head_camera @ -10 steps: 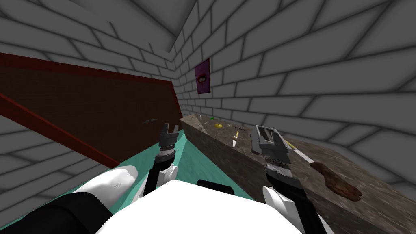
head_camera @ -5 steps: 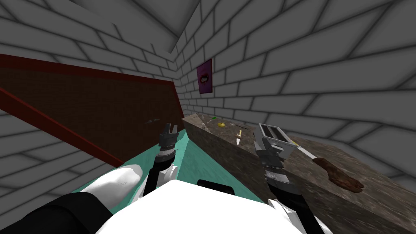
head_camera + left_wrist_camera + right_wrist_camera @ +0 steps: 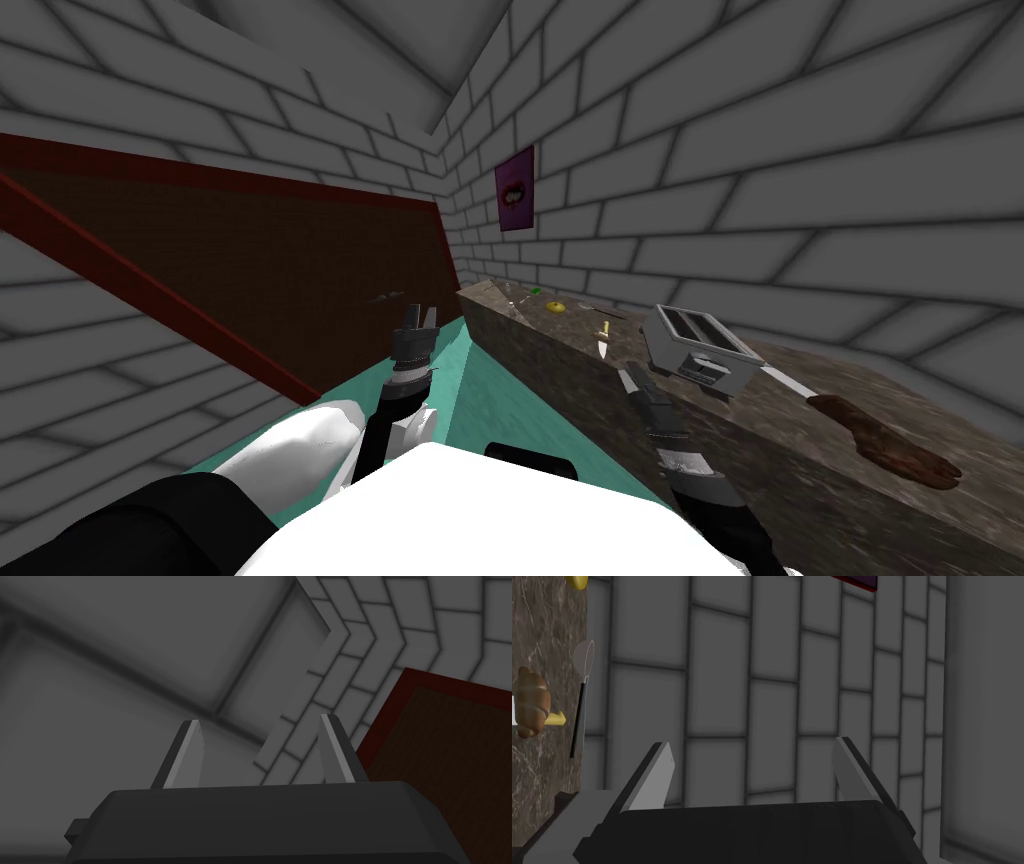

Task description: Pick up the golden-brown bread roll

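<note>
The right gripper (image 3: 753, 745) has its two blades spread wide with nothing between them, facing a grey block wall. Past the blade on the counter's side, well apart from it, one golden-brown, ridged bread roll (image 3: 532, 703) lies on the brown marbled stone counter (image 3: 542, 636). Its long axis runs alongside the black handle of one grey round-headed spoon (image 3: 582, 688) just beside it. One tapered end points toward a small yellow thing (image 3: 577, 580). The roll crosses in front of a small yellow-handled knife (image 3: 556, 720), hiding its middle.

In the head view one grey two-slot toaster (image 3: 700, 350) stands right of centre. A second knife, also yellow-handled, with a brown lumpy thing at its blade's end, lies at the lower right. One purple picture (image 3: 515, 190) hangs at upper centre. The left gripper (image 3: 418, 320), blades also apart and empty, hovers left of centre over the teal floor (image 3: 470, 390).

A second ago my right hand was in front of the toaster. It has dropped below and left of it, by the counter's front edge. My head camera has shifted too, so the whole scene sits further right.
</note>
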`<state>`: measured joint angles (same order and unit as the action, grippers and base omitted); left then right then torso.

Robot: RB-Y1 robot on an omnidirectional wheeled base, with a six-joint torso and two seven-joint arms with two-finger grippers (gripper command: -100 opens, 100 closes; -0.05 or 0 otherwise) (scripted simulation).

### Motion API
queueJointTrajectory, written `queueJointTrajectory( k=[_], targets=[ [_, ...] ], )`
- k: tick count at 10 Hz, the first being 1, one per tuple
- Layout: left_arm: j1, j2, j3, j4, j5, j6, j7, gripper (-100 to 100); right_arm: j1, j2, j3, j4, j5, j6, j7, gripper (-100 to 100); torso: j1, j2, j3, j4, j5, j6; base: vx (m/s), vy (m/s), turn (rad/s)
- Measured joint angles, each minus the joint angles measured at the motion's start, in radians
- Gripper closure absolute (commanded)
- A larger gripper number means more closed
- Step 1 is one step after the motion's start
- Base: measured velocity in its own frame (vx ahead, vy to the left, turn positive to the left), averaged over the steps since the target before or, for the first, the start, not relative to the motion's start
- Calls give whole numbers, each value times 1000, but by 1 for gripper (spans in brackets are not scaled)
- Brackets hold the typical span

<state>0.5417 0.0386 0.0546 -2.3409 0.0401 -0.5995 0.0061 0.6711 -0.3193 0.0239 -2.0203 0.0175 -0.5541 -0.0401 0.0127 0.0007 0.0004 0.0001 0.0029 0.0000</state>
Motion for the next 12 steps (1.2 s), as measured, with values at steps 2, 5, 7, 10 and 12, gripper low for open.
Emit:
queueJointTrajectory(
  k=[2,5,7,10,12],
  targets=[
    [0,0,0,0,0,0,0,0,6,-42,16,65,19,-10,4,-100,-5,-1,-1,0,-1,0,21,133,87],
    [0,0,0,0,0,0,0,0,56,-120,44,121,53,-8,10,-100,-6,-2,-1,0,-1,0,29,102,50],
    [0,0,0,0,0,0,0,0,66,-170,53,189,66,-20,11,-100,-7,-2,-1,0,-1,0,37,88,59],
    [0,0,0,0,0,0,0,0,100,-230,73,247,92,-19,21,-100,-8,-4,-2,-1,-2,0,48,62,47],
    [0,0,0,0,0,0,0,0,99,-261,84,301,104,-25,26,-100,-10,-3,-2,0,-2,0,45,58,86]
  ],
)
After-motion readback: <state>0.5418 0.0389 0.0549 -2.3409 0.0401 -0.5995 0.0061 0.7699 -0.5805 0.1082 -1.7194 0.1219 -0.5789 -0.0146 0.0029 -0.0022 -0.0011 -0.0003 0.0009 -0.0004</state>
